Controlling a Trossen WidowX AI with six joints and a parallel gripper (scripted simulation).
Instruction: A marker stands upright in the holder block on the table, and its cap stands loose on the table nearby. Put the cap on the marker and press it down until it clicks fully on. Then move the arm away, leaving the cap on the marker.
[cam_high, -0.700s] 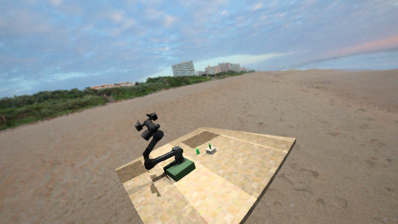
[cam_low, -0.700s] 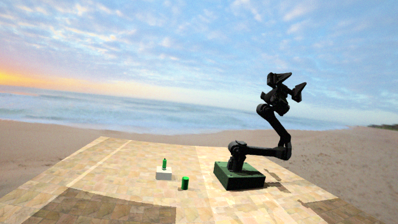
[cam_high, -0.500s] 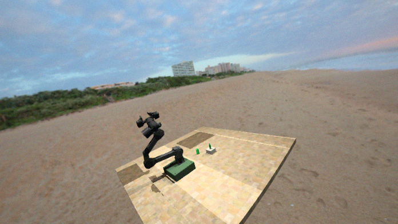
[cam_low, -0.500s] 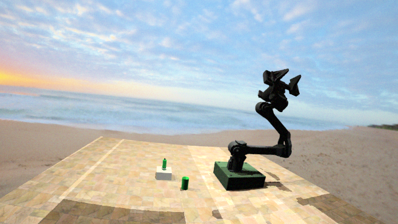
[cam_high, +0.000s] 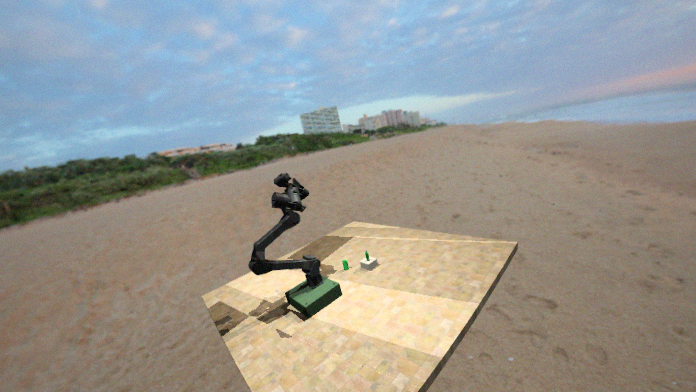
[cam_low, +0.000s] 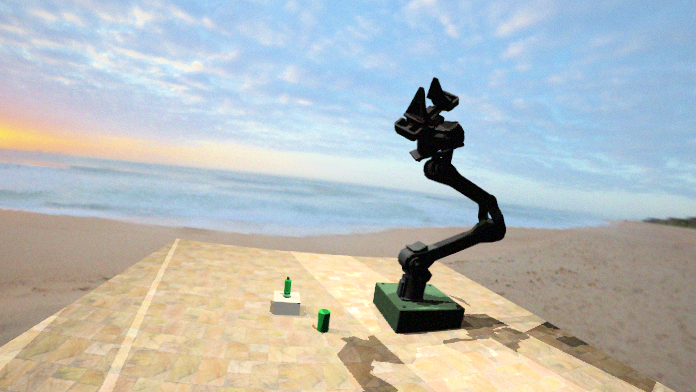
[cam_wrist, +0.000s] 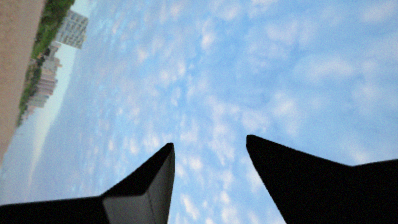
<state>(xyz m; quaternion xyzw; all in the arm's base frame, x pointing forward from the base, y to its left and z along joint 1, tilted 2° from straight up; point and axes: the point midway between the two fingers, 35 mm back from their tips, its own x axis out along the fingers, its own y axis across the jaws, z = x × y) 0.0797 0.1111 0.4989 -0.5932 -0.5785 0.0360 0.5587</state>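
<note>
In the exterior view, the black arm (cam_high: 274, 239) (cam_low: 467, 185) rose from its green base (cam_high: 325, 296) (cam_low: 430, 320) at right of centre, folded back on itself and reaching high into the sky. And up top, in the upper right of that frame, there was the claw (cam_high: 295, 183) (cam_low: 428, 84) (cam_wrist: 210, 144), fingers pointing upward, standing partly open with nothing between them! The wrist view backed it up: two dark fingertips low in the frame, well apart, with only cloudy blue sky in the gap.

Down on the tiled table (cam_high: 400, 310) (cam_low: 210, 345), the green marker (cam_high: 367, 256) (cam_low: 287, 287) stood upright in its pale block (cam_high: 369, 264) (cam_low: 286, 303), left of the lower middle in the exterior view, its dark tip showing, bare of its cap. And the green cap (cam_high: 345, 265) (cam_low: 323, 320)? It stood upright on the table, to the right of the block and a little lower in that frame, near it but apart. In the top view, cap and block sat just right of the frame's middle, with the claw up and to the left, well apart from both.
</note>
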